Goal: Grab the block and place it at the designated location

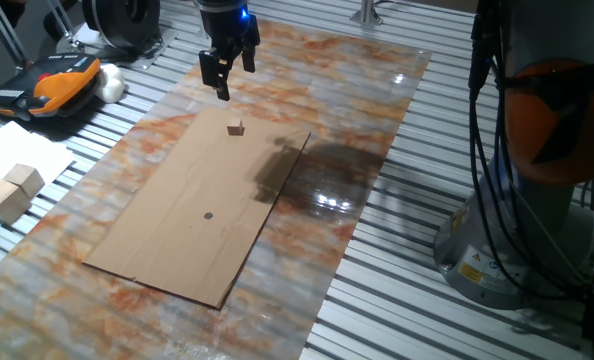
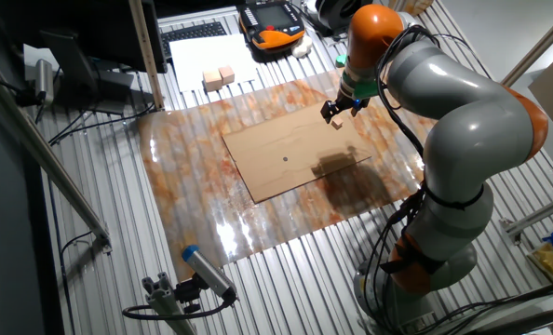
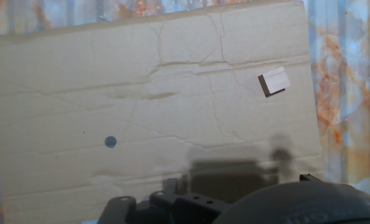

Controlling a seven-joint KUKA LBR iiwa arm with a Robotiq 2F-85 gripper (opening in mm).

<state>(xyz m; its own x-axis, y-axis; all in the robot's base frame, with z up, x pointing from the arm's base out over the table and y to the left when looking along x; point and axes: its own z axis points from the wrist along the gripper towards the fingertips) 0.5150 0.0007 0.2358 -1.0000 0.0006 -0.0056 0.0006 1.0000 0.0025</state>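
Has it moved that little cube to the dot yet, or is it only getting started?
Only getting started. Nothing is done: the block sits on the cardboard near its far edge, well away from the dot. In hand: the hand hangs above the table near the block, holding nothing. Left: lowering, gripping the block, carrying it over and setting it on the dot.

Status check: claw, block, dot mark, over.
Claw open, empty, above the cardboard. Block on cardboard, ungrasped. Dot mark uncovered, path clear.

Open cardboard around block and dot — no obstacles between.
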